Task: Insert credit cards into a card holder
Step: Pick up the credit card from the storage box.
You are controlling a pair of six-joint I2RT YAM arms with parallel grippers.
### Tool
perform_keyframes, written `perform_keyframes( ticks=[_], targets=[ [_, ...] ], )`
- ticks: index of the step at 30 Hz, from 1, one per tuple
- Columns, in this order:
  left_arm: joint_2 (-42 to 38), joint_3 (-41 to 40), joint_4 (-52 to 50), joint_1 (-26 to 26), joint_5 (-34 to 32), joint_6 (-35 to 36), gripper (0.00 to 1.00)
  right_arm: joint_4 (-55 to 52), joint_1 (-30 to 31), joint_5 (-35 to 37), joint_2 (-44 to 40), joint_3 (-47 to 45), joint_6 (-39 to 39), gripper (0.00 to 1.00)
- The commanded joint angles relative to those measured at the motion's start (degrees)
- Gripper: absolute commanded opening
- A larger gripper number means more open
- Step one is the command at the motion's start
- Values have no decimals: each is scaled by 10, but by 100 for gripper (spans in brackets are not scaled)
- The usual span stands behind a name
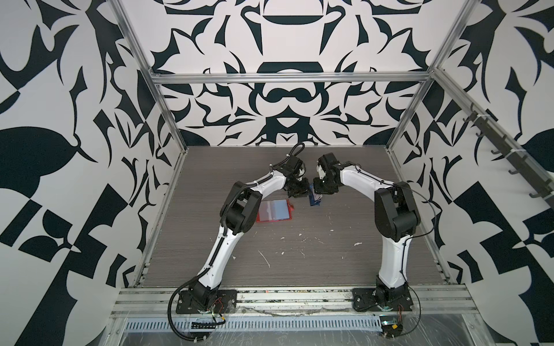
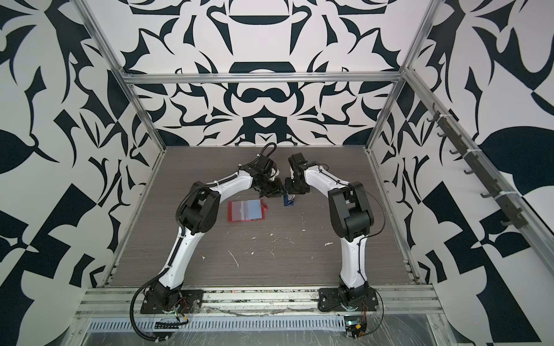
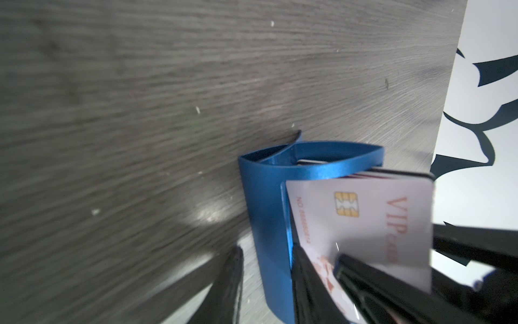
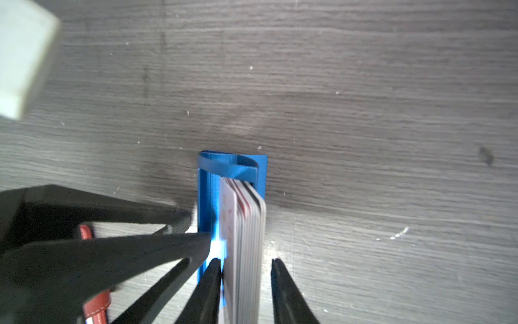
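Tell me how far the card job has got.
Done: the wallet lies open, sleeves up; whether any holds a card is unclear. In hand: the right gripper straddles the cards in the stand, jaws not yet clamped; the left gripper straddles the stand's wall. To do: pull a card, sleeve it.

Robot test cell, lab-type. Aluminium-profile frame (image 1: 287, 78) boxes in a grey wood-grain table (image 1: 299, 263); black-and-white patterned panels (image 1: 287, 113) far, left and right; left arm (image 1: 220, 254) and right arm (image 1: 392, 260) bolted to the near rail (image 1: 299, 302).
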Motion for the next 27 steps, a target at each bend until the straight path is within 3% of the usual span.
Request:
perform_keyframes(
  ticks=[1,27],
  targets=[
    [25,-3,-34,1,-15,-1,33,-26,-1,18,-9,23,-2,34],
    [26,-3,-42,1,-27,0,32,-55,5,37,-32,36,-13,30]
  ],
)
